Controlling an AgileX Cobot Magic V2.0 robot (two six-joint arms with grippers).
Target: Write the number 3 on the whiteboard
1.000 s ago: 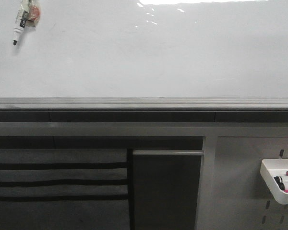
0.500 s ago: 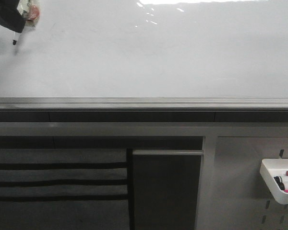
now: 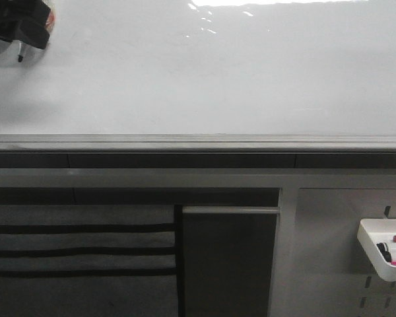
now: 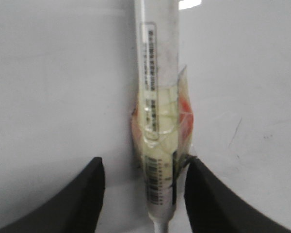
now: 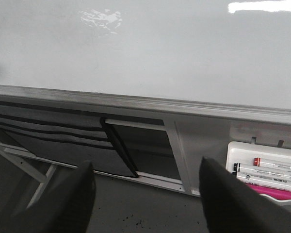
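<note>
The whiteboard [image 3: 218, 79] fills the upper front view, glossy and white; the number 3 is out of view. A white marker [image 4: 157, 97] hangs on the board under clear tape with a reddish patch. My left gripper [image 4: 144, 164] is open around the marker's lower barrel. One finger is close beside the barrel and the other stands well apart from it. In the front view this gripper [image 3: 20, 30] covers the marker at the top left, and only the black tip [image 3: 20, 58] shows. My right gripper [image 5: 146, 164] is open and holds nothing, low in front of the board's frame.
A grey metal frame edge [image 3: 198, 142] runs under the board. Below it hang dark fabric pockets [image 3: 79, 251] on the left. On the right is a grey perforated panel [image 3: 330, 251] with a white tray [image 3: 383, 254] holding several markers [image 5: 276, 167].
My left gripper has come in from the left edge of the front view and now covers the hanging marker's body, leaving only its tip showing. Nothing else has moved.
</note>
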